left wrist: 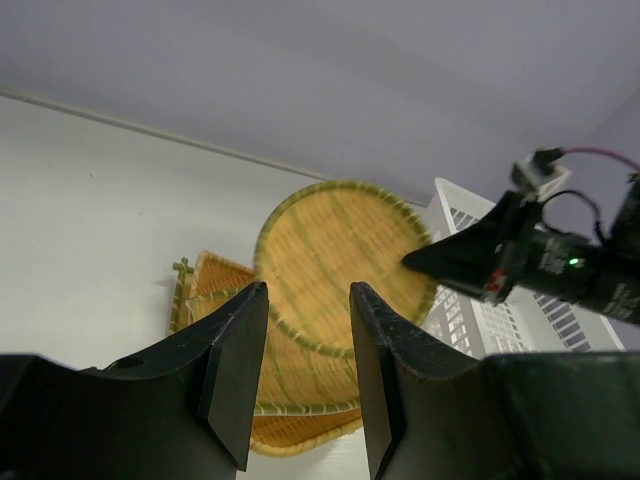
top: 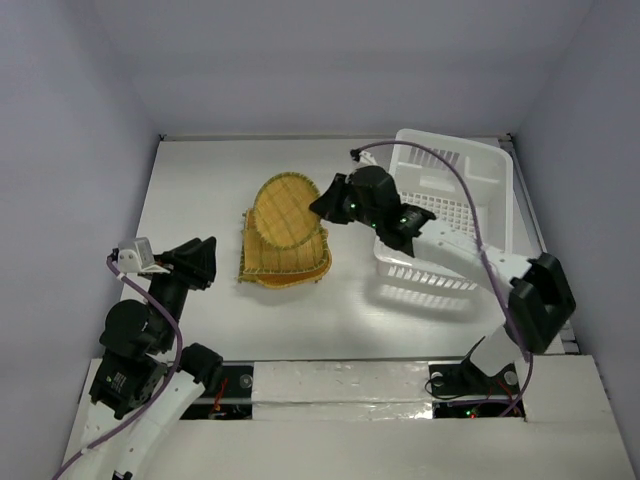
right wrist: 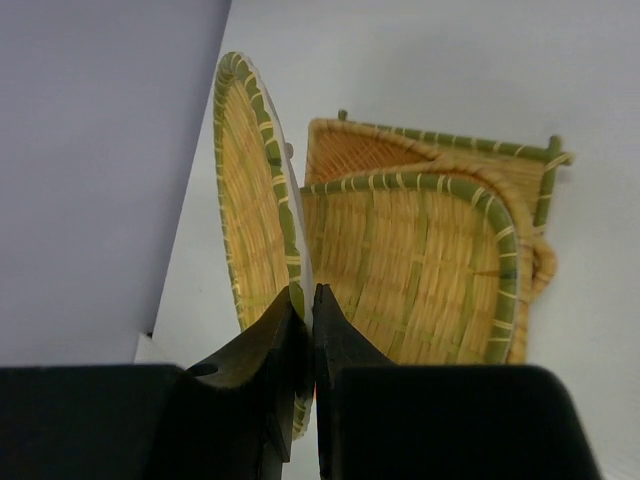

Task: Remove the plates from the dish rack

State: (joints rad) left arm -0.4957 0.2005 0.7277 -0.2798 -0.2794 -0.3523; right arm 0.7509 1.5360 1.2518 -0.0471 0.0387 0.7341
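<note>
**Top view.** R gripper (top: 322,207) clamped narrow on the right rim of round plate (top: 283,212). Disc held at a modest tilt, just above stack (top: 290,262) of at least three plates at centre of table (top: 200,180). Dish rack (top: 470,155) at far right, white, slotted walls, peg grid. No plate visible in it. L gripper (top: 205,262) at near left, well apart from stack, pointed toward it.

**L wrist view.** L jaws part open, nothing between them. Beyond them, round plate face-on: tan-orange weave w/ green banded rim, pinched at its right edge by the R gripper's black fingertips. Stack underneath, rack behind at right.

**R wrist view.** Jaws almost shut, plate rim sandwiched between. Disc seen edge-on, only moderately tilted, on the left and running straight away from the jaws. To the right and beyond: rounded green-rimmed plate (right wrist: 420,270) lying on orange-rimmed plate, on square plate (right wrist: 400,145), all woven.

**Key relation (judged).** Held disc tilted, nearer level than vertical, stack flat below and to one side, so next move prob. a wrist roll to lay the disc face-down or face-up over the stack, then release. R arm nearer, already loaded. L arm not needed. Plate thin and light-looking, so liable to slide off-centre if dropped from a tilt.
</note>
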